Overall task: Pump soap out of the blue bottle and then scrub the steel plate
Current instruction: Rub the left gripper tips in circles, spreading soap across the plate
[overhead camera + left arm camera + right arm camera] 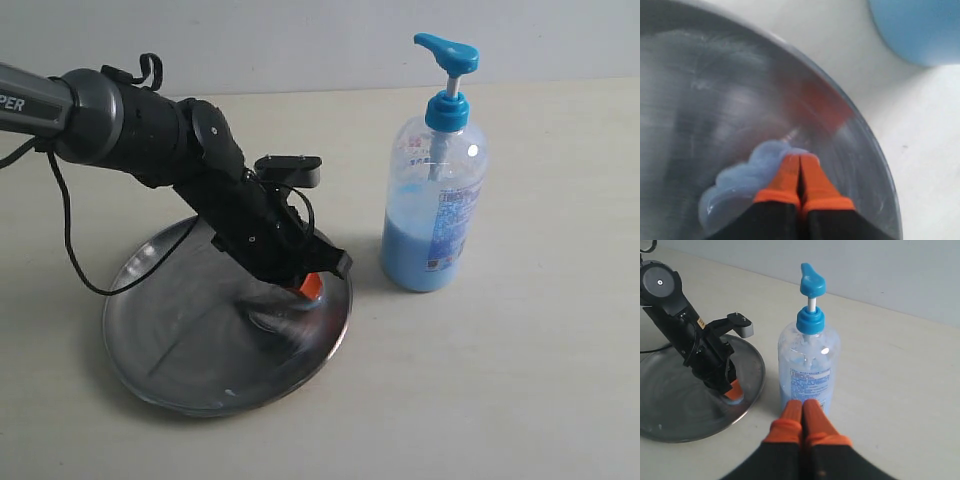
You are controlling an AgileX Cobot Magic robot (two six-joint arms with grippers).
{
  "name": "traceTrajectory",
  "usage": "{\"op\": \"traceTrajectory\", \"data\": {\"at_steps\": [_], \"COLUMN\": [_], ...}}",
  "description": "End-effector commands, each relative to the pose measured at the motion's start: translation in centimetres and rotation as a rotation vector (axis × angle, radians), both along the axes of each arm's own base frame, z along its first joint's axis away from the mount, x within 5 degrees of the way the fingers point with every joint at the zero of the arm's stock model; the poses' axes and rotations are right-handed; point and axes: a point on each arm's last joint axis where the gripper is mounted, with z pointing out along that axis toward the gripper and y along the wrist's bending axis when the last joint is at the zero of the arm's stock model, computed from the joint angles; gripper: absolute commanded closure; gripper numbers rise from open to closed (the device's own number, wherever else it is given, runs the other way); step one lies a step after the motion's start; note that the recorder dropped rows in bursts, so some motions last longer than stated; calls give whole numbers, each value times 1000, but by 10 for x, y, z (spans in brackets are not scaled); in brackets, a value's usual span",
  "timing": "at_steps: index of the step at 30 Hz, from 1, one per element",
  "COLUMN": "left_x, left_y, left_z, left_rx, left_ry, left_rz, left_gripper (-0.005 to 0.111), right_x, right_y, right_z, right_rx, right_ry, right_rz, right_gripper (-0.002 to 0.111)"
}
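Observation:
The steel plate [180, 330] lies on the table, left of the blue bottle [435, 210], which stands upright with its blue pump head [447, 52] up. My left gripper [308, 288] is shut, its orange fingertips down on the plate near the right rim. In the left wrist view the gripper [800, 159] touches a pale blue smear of soap [740, 182] on the plate [700, 100]. My right gripper [803, 406] is shut and empty, hovering in front of the bottle [808, 365]; it does not show in the exterior view.
The left arm's black cable [70, 250] loops down beside the plate's left edge. The cream table [520, 380] stretches to the right and front of the bottle. A pale wall [320, 30] runs behind the table.

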Motion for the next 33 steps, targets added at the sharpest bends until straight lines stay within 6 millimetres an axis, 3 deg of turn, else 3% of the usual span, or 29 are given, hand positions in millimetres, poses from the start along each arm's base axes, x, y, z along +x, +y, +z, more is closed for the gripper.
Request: {"op": "traceTrajectory", "data": {"at_steps": [1, 6, 13, 19, 33], "left_x": [2, 7, 17, 11, -1], "left_y": [-1, 2, 23, 31, 20], "left_z": [-11, -10, -13, -14, -8], "left_rx": [13, 13, 76, 127, 81], "left_ry": [-16, -47, -35, 38, 125], "left_rz": [-2, 18, 30, -30, -34], "left_gripper": [107, 107, 107, 107, 107], "right_x": [-1, -1, -1, -1, -1], "right_y": [-1, -1, -1, -1, -1], "right_z": [1, 1, 1, 1, 1], "right_rx": [2, 1, 1, 1, 3], "right_ry": [-4, -2, -2, -2, -1], "right_rz": [1, 1, 1, 1, 0], "right_gripper": [108, 108, 108, 108, 108]}}
